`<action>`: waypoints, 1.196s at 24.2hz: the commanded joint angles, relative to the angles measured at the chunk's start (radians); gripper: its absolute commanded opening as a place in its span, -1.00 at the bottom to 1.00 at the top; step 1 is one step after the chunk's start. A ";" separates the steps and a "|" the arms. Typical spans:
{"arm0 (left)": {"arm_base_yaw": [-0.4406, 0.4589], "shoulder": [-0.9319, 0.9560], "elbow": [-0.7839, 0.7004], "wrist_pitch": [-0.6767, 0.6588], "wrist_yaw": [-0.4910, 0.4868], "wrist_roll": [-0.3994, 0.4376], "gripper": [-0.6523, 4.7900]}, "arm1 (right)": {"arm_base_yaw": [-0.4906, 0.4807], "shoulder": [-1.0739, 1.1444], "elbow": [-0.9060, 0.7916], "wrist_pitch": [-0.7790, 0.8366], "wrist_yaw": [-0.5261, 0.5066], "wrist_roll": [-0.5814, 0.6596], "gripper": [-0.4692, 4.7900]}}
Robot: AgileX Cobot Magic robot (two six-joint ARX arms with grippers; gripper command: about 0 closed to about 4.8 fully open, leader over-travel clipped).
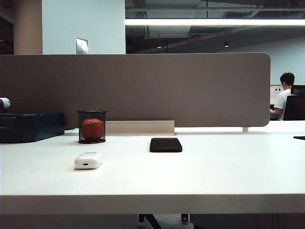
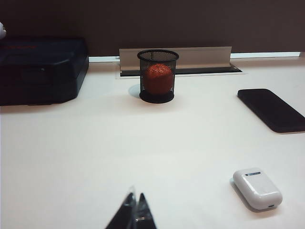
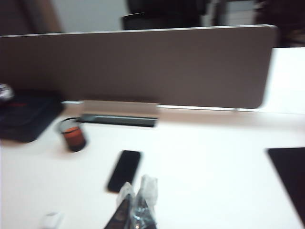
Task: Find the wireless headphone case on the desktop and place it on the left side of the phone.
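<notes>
The wireless headphone case (image 1: pixel 88 161) is a small glossy white pebble lying on the white desktop (image 1: pixel 214 171), left of the phone (image 1: pixel 166 144) and nearer the front edge. The phone is a flat black slab lying near the middle. Neither gripper shows in the exterior view. In the left wrist view my left gripper (image 2: pixel 135 205) is shut and empty, well apart from the case (image 2: pixel 257 188) and the phone (image 2: pixel 272 109). The blurred right wrist view shows my right gripper (image 3: pixel 137 191) shut and empty, high above the desktop, with the phone (image 3: pixel 124 170) and the case (image 3: pixel 51 220) below.
An orange ball in a black mesh cup (image 1: pixel 92 128) stands behind the case. A large dark blue box (image 1: pixel 31 126) sits at the far left. A tall grey-brown partition (image 1: pixel 143 88) closes off the back. A dark flat item (image 3: pixel 290 176) lies at the desktop's right.
</notes>
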 commanded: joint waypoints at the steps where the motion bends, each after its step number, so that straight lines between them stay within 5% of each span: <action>1: 0.002 0.001 0.002 0.006 0.003 0.000 -0.78 | 0.000 0.092 0.127 -0.103 -0.130 0.047 -0.77; 13: 0.002 0.001 0.002 0.006 -0.003 0.000 -0.78 | 0.001 0.293 0.223 -0.331 -0.420 0.129 -0.77; 23: 0.002 0.001 0.002 0.006 -0.003 0.000 -0.78 | 0.018 0.345 0.223 -0.328 -0.448 0.128 -0.77; 29: 0.002 0.001 0.002 0.006 -0.003 0.000 -0.78 | 0.125 0.386 0.223 -0.322 -0.449 0.040 -0.77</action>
